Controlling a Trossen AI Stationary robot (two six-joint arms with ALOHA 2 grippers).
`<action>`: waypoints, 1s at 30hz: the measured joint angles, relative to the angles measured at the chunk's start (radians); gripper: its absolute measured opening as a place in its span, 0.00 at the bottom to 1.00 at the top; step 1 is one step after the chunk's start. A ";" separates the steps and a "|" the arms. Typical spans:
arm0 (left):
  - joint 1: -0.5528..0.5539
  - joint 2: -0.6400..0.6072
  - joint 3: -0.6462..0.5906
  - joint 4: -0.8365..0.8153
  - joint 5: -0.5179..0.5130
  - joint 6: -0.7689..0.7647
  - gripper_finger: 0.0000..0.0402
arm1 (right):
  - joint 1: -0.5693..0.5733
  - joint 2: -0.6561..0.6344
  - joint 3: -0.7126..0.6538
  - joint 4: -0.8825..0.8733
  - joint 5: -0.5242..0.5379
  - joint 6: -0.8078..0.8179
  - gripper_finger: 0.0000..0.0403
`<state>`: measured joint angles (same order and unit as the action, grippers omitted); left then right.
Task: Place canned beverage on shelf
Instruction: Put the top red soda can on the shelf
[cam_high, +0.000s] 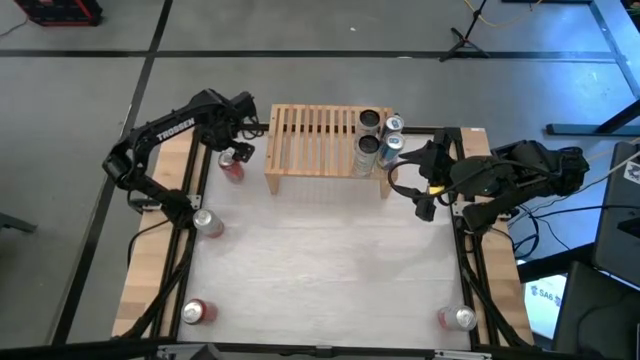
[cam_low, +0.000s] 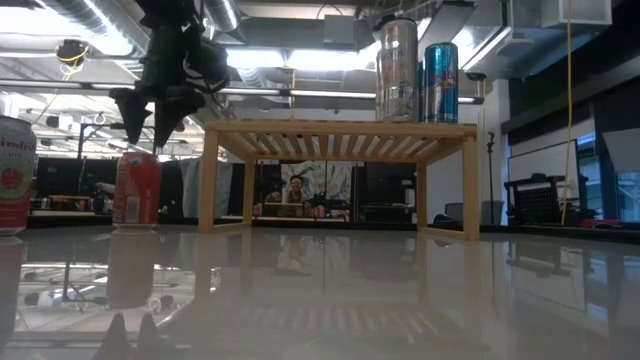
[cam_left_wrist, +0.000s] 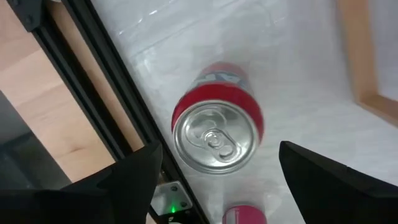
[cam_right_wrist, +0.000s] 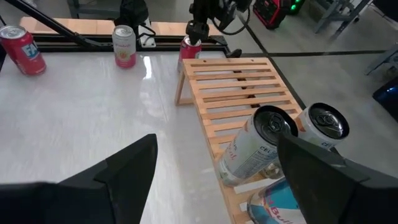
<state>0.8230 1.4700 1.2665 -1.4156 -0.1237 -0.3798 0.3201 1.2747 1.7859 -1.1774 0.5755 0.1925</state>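
High view first: the left gripper (cam_high: 237, 150) hangs over a red aluminium drink can (cam_high: 232, 166) standing upper left of centre, just beside the low light-wood slatted shelf (cam_high: 310, 140) — fingers spread wide, nothing held. Left wrist view confirms it, the can's silver top sitting between the two dark fingers (cam_left_wrist: 140, 174), untouched. Over at right of centre, the right gripper (cam_high: 423, 200) waits just beside the shelf's end, jaws wide and empty. On that end stand cans — silver-grey ones (cam_high: 369, 122) and blue ones (cam_high: 393, 125).
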 joint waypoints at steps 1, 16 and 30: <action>0.000 0.000 -0.012 0.005 0.000 -0.002 0.79 | 0.000 0.000 0.000 0.000 0.000 0.000 0.79; 0.009 -0.001 -0.165 0.159 0.022 -0.006 0.79 | 0.000 0.000 0.000 0.000 0.000 0.000 0.79; 0.007 -0.012 -0.166 0.139 0.029 0.062 0.66 | 0.000 0.000 0.000 0.001 0.000 0.000 0.79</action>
<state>0.8304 1.4579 1.1000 -1.2762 -0.0952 -0.3174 0.3202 1.2751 1.7859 -1.1768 0.5755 0.1928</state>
